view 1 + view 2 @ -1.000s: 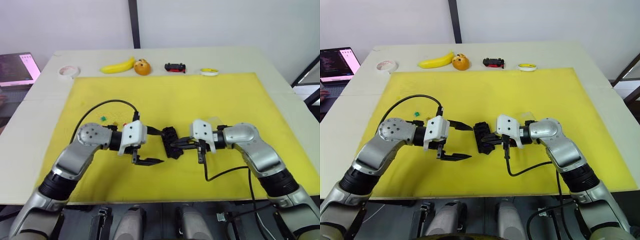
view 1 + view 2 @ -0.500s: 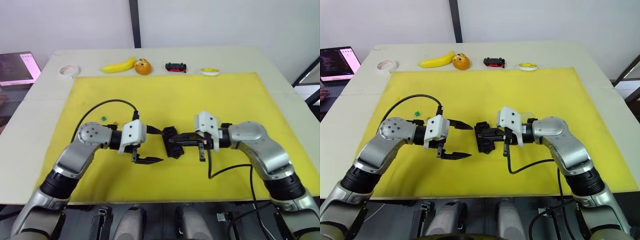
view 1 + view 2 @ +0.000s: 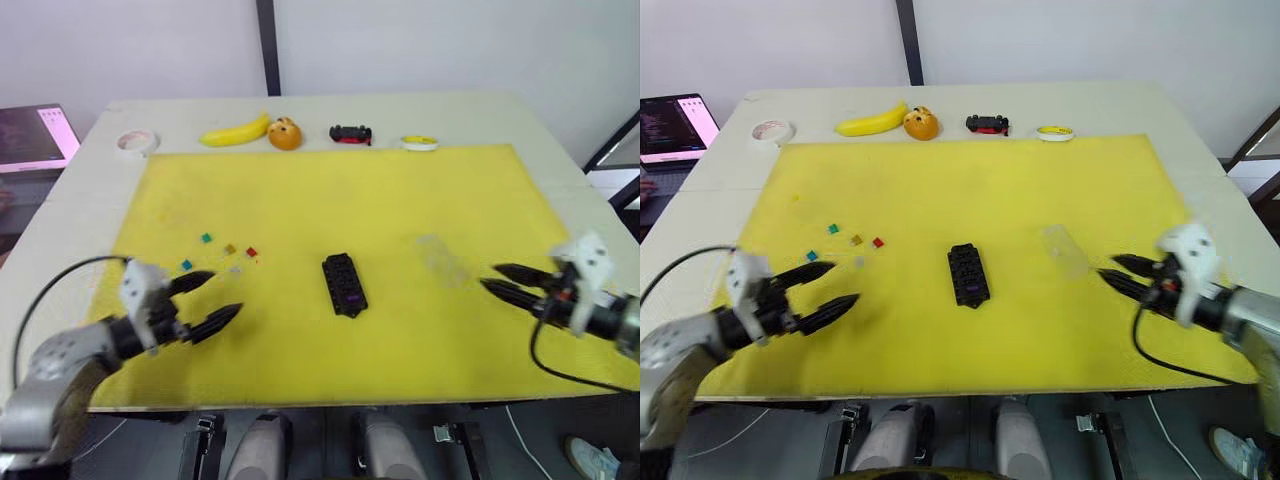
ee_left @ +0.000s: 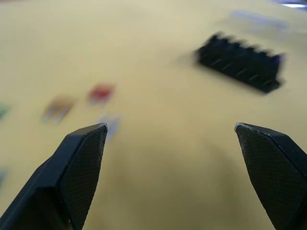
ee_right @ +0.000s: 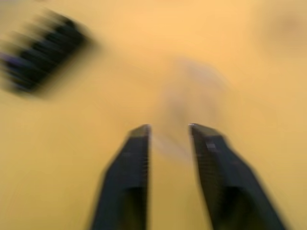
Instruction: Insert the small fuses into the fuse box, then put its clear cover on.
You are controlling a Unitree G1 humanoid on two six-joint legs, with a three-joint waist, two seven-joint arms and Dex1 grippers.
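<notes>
Fuse box (image 3: 967, 274) lay mid-mat, long axis running away from the robot. Loose small fuses (image 3: 855, 241) sat left of it, nearer the spread, empty left gripper (image 3: 826, 291); right gripper (image 3: 1118, 274) spread, empty, right of it.

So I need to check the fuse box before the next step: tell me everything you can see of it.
The fuse box is a black, plastic-looking rectangular block lying flat near the middle of the yellow mat, its long side running away from the robot. Its top shows two rows of small slots, and a purple fuse sits in one near the closer end. Nothing else touches it: both grippers are well off to either side, and the clear cover lies apart on its right.
</notes>
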